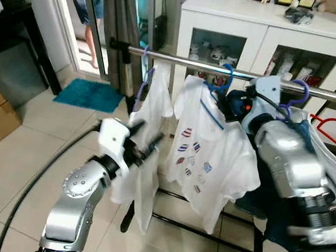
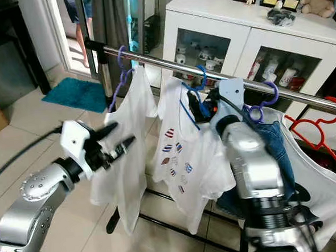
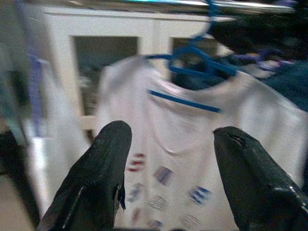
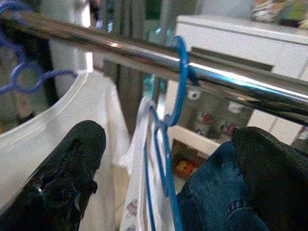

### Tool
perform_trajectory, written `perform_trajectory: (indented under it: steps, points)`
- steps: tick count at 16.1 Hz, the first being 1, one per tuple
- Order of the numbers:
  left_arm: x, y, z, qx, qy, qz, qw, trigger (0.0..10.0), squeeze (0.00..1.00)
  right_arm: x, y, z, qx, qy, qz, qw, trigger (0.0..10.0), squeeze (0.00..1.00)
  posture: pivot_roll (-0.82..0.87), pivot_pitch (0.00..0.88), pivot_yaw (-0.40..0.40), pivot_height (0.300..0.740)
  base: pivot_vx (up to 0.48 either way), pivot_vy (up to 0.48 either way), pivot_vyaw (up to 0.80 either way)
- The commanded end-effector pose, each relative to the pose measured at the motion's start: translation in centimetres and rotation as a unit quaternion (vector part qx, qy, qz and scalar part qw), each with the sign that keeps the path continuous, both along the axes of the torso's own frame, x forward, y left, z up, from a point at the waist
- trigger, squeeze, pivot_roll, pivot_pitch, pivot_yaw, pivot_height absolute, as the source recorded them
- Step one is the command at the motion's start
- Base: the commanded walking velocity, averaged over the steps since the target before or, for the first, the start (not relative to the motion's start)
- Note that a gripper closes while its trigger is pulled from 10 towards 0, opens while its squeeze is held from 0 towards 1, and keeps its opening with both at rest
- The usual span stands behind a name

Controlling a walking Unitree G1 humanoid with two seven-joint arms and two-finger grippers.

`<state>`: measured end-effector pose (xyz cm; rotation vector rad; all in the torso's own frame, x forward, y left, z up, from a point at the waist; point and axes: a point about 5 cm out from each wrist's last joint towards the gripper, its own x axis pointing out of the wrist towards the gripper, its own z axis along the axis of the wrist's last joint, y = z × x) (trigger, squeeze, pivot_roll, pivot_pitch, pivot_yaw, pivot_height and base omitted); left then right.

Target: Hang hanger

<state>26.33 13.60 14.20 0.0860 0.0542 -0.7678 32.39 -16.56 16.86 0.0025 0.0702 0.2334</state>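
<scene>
Nearest the camera, the right arm's silver forearm rose toward the rail [image 2: 153, 62], its right end effector [image 4: 168, 159] spread wide on either side of the blue hanger [image 4: 166, 125]. That hanger carried a white printed shirt [image 2: 178, 154], and its hook was already over the rail. The left end effector [image 3: 168, 178] hovered with its fingers apart, empty, facing the shirt. The hanging step looked all but done. Next, the right arm likely needed to back away cleanly without snagging the hook or the denim garment [image 2: 268, 140] beside it.
</scene>
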Motion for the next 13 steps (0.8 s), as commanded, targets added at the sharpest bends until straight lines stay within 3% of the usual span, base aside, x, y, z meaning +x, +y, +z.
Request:
perform_trajectory:
  steps: [1, 2, 6, 7, 8, 13]
  points:
    - [-0.3, -0.8, 0.3, 0.0, 0.002, -0.033, 0.999, 10.0, 0.0, 0.1, -0.8, -0.1, 0.002, 0.016, 0.007, 1.0, 10.0, 1.0, 0.02, 0.0, -0.094, 0.74, 0.0, 0.0, 0.0]
    - [-0.5, -0.6, 0.2, 0.003, 0.01, -0.049, 0.999, 10.0, 0.0, 0.3, -1.4, -0.6, -0.013, 0.043, 0.035, 0.998, 10.0, 1.0, 0.02, 0.0, -0.094, 0.74, 0.0, 0.0, 0.0]
    - [-0.3, -0.4, 0.3, 0.003, 0.013, -0.054, 0.998, 10.0, 0.0, 1.8, -1.3, -0.6, -0.017, 0.068, 0.052, 0.996, 10.0, 1.0, 0.02, 0.0, -0.097, 0.74, 0.0, 0.0, 0.0]
    - [-0.3, -0.4, 0.3, 0.002, 0.014, -0.058, 0.998, 10.0, 0.0, 2.4, -1.0, -0.5, -0.02, 0.073, 0.069, 0.995, 10.0, 0.85, 0.02, 0.0, -0.099, 0.74, 0.0, 0.0, 0.0]
    - [-0.3, -0.4, 0.4, 0.001, 0.016, -0.063, 0.998, 10.0, 0.0, 3.5, -0.8, -0.1, -0.035, 0.078, 0.074, 0.994, 10.0, 0.0, 0.02, 0.0, -0.099, 0.74, 0.0, 0.0, 0.0]
    - [-0.3, -0.2, 0.4, 0.001, 0.018, -0.066, 0.998, 10.0, 0.0, 5.2, 0.6, -0.6, -0.046, 0.113, 0.089, 0.989, 10.0, 0.0, 0.03, 0.0, -0.103, 0.74, 0.0, 0.0, 0.0]
